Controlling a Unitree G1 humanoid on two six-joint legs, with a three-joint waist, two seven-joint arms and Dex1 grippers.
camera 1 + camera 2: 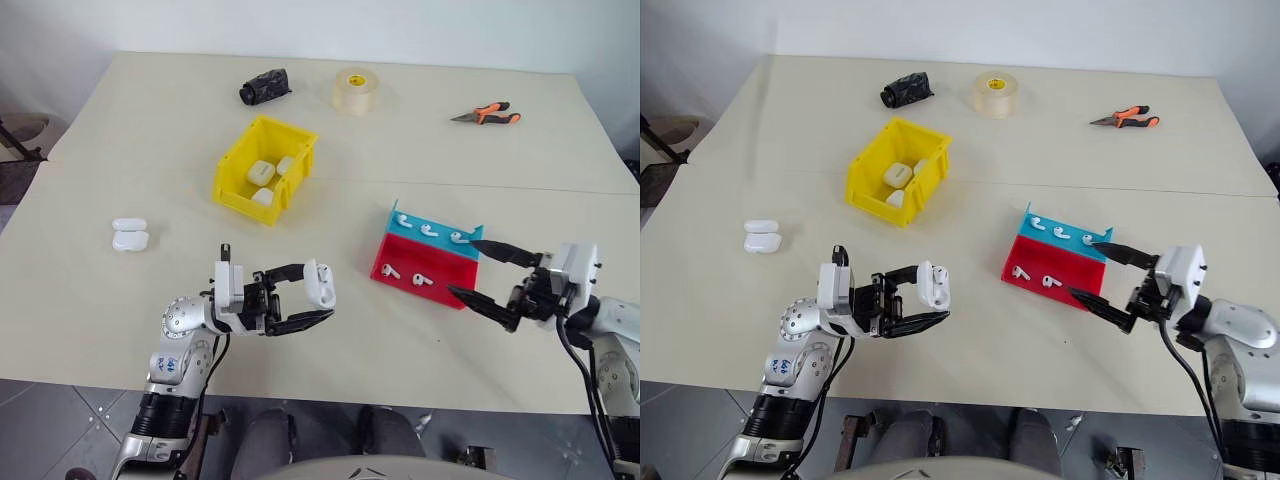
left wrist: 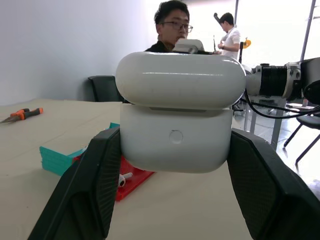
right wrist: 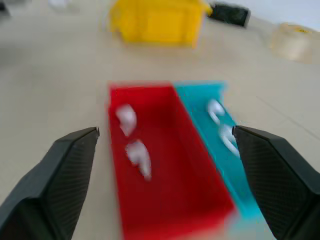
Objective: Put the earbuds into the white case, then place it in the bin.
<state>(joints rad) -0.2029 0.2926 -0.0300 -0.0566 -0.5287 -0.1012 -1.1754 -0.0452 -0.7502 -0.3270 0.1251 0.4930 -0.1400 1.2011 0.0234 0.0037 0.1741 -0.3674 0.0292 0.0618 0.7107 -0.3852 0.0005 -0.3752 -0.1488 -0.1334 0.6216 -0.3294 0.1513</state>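
**Open case held ready; free gripper lined up on the earbud trays**

The left gripper pinches the white case between its two fingers, lid hinged up, as the left wrist view confirms. The right gripper is spread wide and empty, with the red tray and teal tray directly ahead of its fingertips. Earbuds lie loose in both trays; the right wrist view is blurred, so their exact orientation cannot be told. The bin stands well beyond the left gripper and already holds several cases. To do this step well, the right gripper should probably descend on one earbud in the teal tray, straddling it squarely, while the left gripper keeps the case opening upward and steady.
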